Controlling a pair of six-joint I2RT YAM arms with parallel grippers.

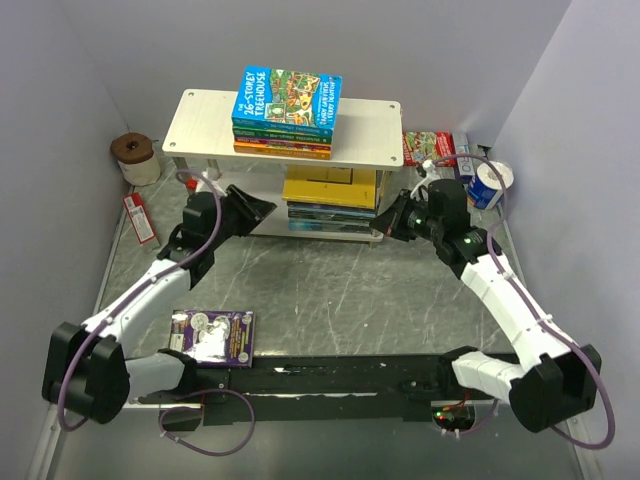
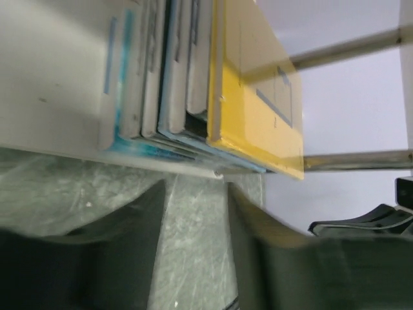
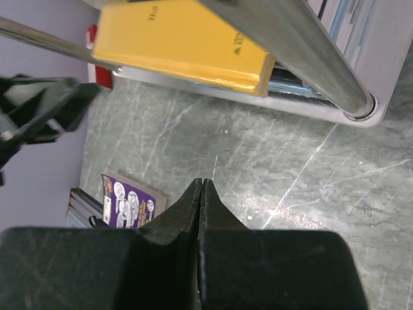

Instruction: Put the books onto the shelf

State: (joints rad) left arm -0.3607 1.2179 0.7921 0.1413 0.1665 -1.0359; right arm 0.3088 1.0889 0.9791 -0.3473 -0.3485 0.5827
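The shelf (image 1: pixel 195 128) stands at the back of the table. A stack of books (image 1: pixel 287 98), with a blue Treehouse cover uppermost, lies on its wood top. A yellow book (image 1: pixel 330 186) tops a second pile on the lower board. A purple book (image 1: pixel 212 335) lies flat on the table near the left arm's base. My left gripper (image 1: pixel 266 209) is open just left of the lower pile, and bare table shows between its fingers (image 2: pixel 145 245), with the yellow book (image 2: pixel 258 97) ahead. My right gripper (image 3: pixel 202 184) is shut and empty by the shelf's right post (image 3: pixel 303 51).
A brown spool (image 1: pixel 135 155) and a small red-and-white carton (image 1: pixel 140 218) sit at the left wall. A red-green packet (image 1: pixel 428 147) and a blue-white can (image 1: pixel 490 185) sit at the back right. Walls close in on three sides.
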